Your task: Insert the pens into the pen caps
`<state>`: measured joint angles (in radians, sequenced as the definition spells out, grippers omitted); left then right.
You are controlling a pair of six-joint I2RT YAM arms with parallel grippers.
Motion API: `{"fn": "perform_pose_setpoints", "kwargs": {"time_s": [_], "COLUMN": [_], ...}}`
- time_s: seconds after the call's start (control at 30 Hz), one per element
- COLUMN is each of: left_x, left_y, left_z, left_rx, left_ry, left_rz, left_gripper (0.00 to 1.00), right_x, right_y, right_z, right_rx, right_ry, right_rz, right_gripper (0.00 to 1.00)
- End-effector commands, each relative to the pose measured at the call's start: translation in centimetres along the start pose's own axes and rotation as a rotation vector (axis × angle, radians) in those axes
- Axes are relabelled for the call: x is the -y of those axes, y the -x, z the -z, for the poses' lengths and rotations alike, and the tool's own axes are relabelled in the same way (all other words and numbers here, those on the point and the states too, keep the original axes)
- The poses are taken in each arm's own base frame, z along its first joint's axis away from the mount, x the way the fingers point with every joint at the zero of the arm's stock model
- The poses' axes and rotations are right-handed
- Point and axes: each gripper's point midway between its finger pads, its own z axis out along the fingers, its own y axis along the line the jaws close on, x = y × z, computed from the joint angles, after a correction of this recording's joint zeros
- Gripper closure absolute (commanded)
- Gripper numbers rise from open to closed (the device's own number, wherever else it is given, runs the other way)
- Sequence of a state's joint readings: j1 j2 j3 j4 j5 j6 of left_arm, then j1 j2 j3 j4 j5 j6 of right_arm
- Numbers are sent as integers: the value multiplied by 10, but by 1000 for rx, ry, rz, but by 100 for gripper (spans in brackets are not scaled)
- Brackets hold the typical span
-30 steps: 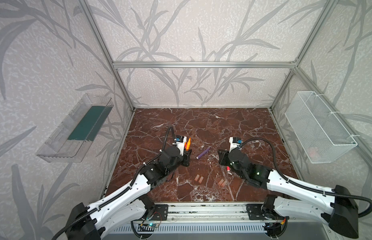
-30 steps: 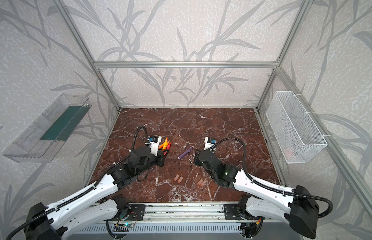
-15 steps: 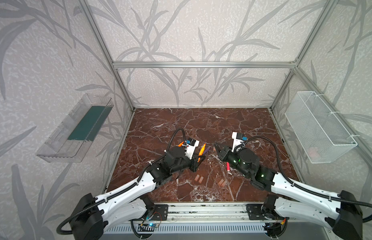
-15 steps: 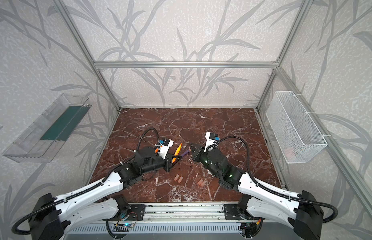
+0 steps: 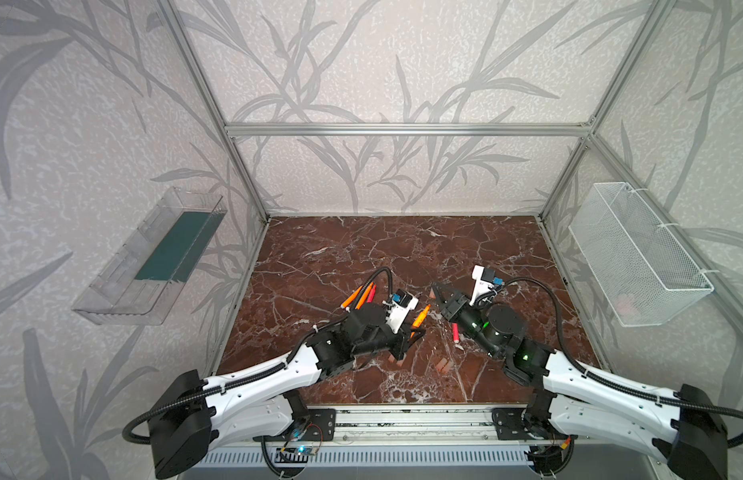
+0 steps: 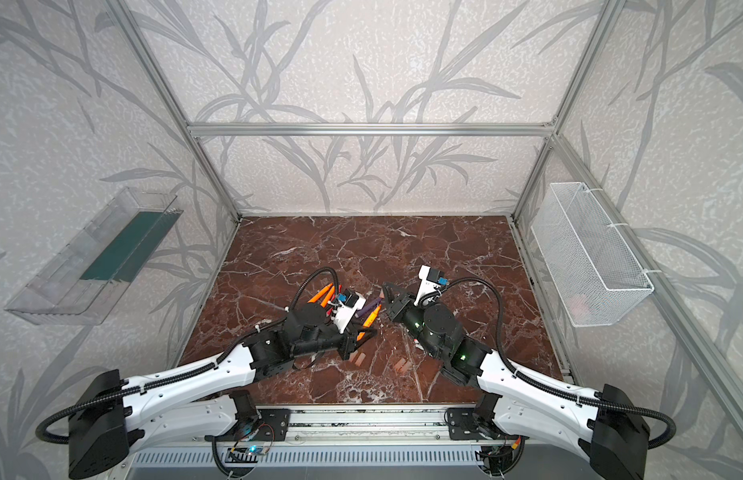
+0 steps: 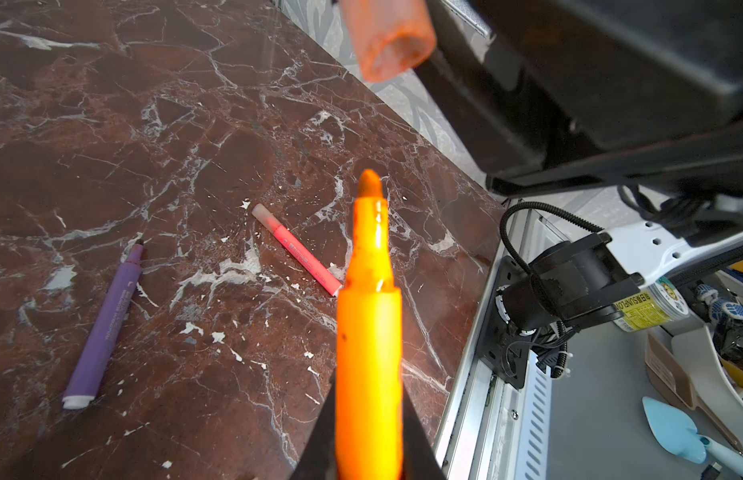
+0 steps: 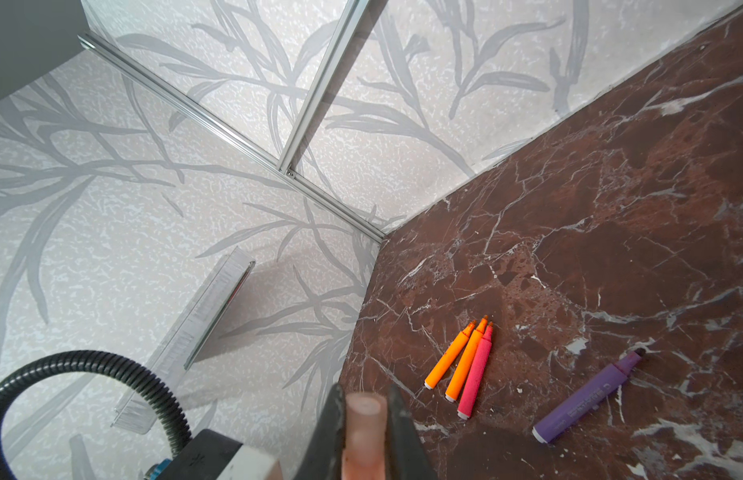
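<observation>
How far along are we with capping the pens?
Done: perhaps one; the lone red-pink pen seems to wear a pale cap. In hand: left gripper shut on an orange pen, right gripper shut on a cap, tip facing it, not yet in. Left: the purple pen, two orange pens and the other red-pink pen show bare tips; four loose caps wait.

Dark red-brown marble tabletop (image 5: 403, 249), white veins. Clear plastic tray (image 5: 116, 309) with dark green liner, on left wall. White wire-mesh basket (image 5: 635, 257) on right wall. Aluminium frame bar (image 5: 403, 129). Leaf-pattern grey wall panels (image 5: 403, 62). Light blue trowel (image 7: 673, 432) off table.
</observation>
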<state>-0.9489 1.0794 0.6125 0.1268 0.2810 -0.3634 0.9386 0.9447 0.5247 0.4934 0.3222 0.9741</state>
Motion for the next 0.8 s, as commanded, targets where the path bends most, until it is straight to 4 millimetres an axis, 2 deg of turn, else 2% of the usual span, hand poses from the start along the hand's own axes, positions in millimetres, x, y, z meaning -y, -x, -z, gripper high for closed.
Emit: {"fn": "perform_pose_setpoints", "kwargs": {"time_s": [0.0,0.17,0.37,0.77], "left_x": [6,6,5,-2], "left_y": [19,19,20,21], "left_z": [7,8,8,9], "left_rx": [54,57,57,64], "left_ry": [1,5,15,55], "left_rz": [-39,-42,-45,-39], "left_gripper": [100,100,100,100], "right_x": [0,4,-3,-2], "right_y": [9,0,-7,-21], "right_z": [2,-2,-10,-8], "right_rx": [48,27,-4,-36], "right_ry": [6,18,42,50], "right_rz": [-25,-46,-47,-67], "right_gripper": [100,100,100,100]}}
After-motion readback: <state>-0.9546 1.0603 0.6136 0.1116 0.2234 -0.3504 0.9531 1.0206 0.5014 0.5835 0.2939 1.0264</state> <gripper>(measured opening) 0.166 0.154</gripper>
